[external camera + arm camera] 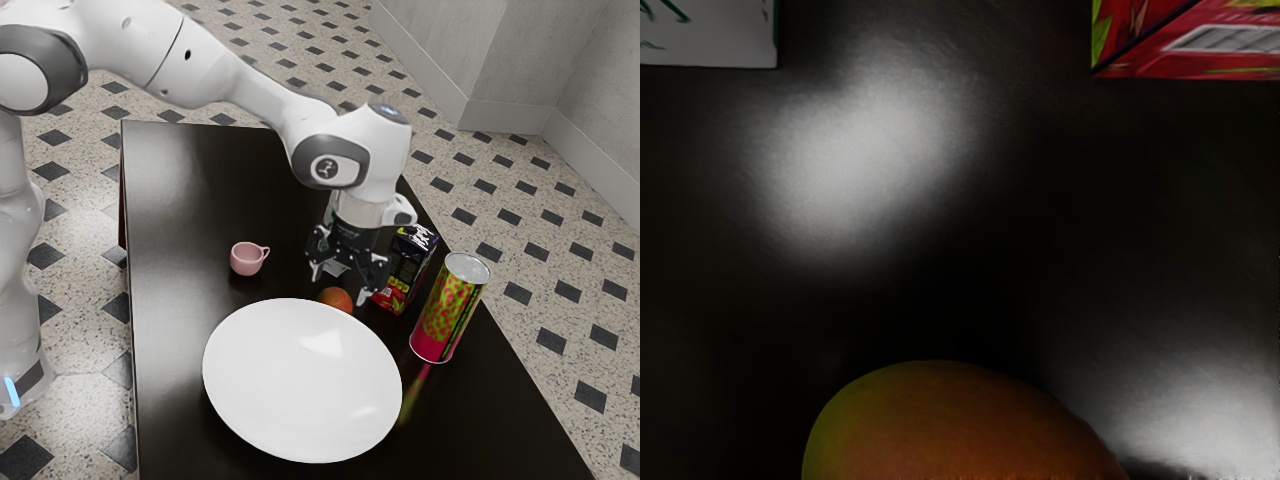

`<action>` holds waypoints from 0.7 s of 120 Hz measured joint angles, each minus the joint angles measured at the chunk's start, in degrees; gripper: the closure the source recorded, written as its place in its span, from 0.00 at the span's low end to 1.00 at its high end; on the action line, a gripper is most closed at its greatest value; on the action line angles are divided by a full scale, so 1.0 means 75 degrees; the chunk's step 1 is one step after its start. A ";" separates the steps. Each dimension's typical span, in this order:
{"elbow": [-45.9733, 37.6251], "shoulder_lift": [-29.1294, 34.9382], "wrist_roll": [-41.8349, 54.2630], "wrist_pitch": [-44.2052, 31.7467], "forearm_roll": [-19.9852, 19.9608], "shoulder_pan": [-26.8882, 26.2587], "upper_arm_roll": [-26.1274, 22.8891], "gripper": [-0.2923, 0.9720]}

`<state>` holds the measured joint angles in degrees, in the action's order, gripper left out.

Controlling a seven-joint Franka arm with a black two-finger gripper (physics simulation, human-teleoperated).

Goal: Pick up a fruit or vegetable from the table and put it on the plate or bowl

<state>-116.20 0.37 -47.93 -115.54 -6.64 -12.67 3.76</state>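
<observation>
An orange-red fruit (338,298) with a greenish side lies on the dark table, right at the far rim of the big white plate (300,385). My gripper (345,281) hangs just above the fruit, open, its black fingers spread on either side and apart from the fruit. In the wrist view the fruit (960,425) bulges large and blurred just under my hand, with bare dark tabletop beyond it.
A pink cup (247,257) stands toward the exterior view's left of the gripper. A black juice carton (410,268) stands close beside the gripper on the other side, its corner (1185,40) showing in the wrist view. A red-and-green can (450,305) stands beyond it, near the table edge.
</observation>
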 joint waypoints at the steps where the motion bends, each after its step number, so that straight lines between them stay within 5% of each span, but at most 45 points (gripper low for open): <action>1: -0.0010 -0.0001 0.0000 -0.0014 -0.0003 -0.0005 0.0000 0.23; 64: -0.0258 -0.0176 0.0010 -0.0549 -0.0061 -0.0339 0.0040 0.23; 84: -0.0301 -0.0196 0.0016 -0.0610 -0.0059 -0.0326 0.0057 0.37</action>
<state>-118.46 -1.10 -47.81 -120.11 -7.09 -15.11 4.19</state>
